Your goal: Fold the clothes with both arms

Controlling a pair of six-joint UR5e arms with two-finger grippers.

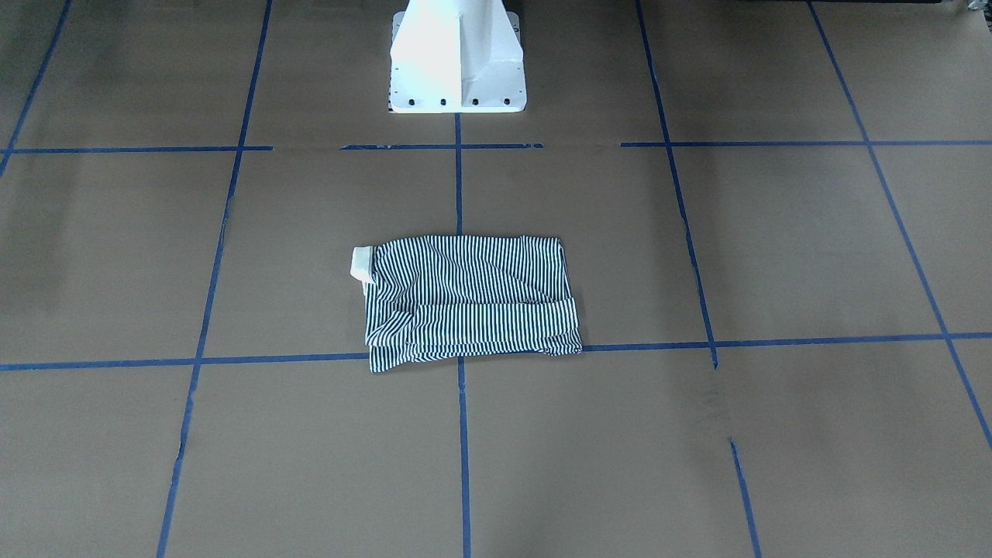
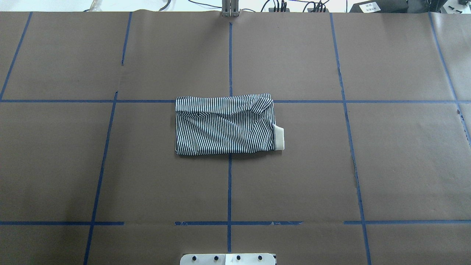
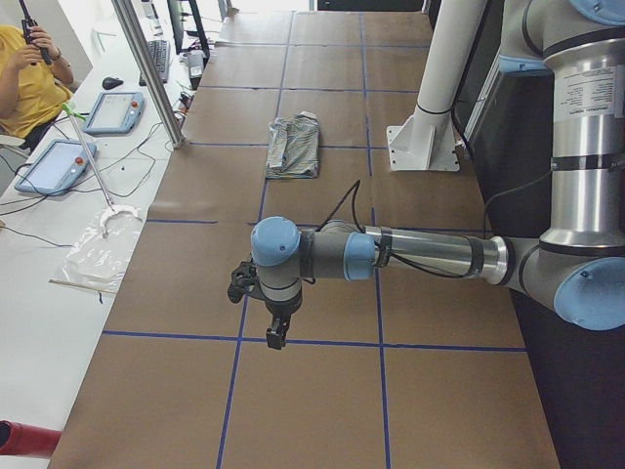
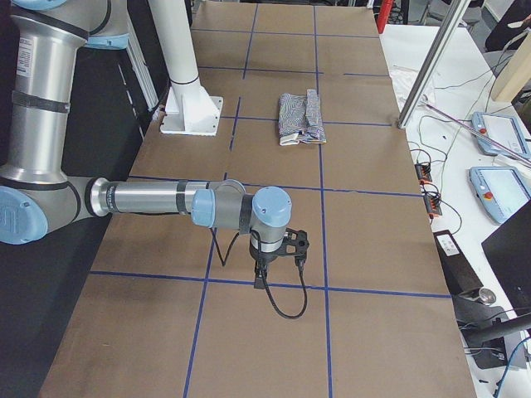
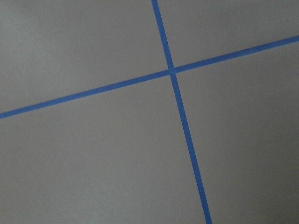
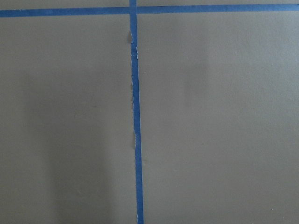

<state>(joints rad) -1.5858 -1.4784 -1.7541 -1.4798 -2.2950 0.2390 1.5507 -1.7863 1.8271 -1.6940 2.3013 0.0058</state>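
Brown paper covers the table (image 2: pixel 404 165) from edge to edge, and it is the closest thing to you in both wrist views, which show only that paper and the blue tape lines (image 2: pixel 229 55) that mark it into squares. From the table's ends you see the left arm (image 3: pixel 430 254) and the right arm (image 4: pixel 158 199), each with its forearm stretched out level over the paper at its own end of the table, well apart from the garment. Between them the white pedestal (image 1: pixel 457 54) stands bolted at the robot's edge. Straight out from it, at the middle of the table, you find the striped polo shirt (image 2: pixel 224 125). It lies folded into a rough rectangle, flat on the paper, astride the centre tape line, with its far edge along a cross line. Nothing touches it. The left gripper (image 3: pixel 276 340) hangs pointing down well above the paper, and the right gripper (image 4: pixel 262 280) does the same at the other end. Both show only in the side views, so you cannot tell whether their fingers are apart or together. Smallest of all, the cream collar (image 2: pixel 279 137) pokes out of the fold on the robot's right side.
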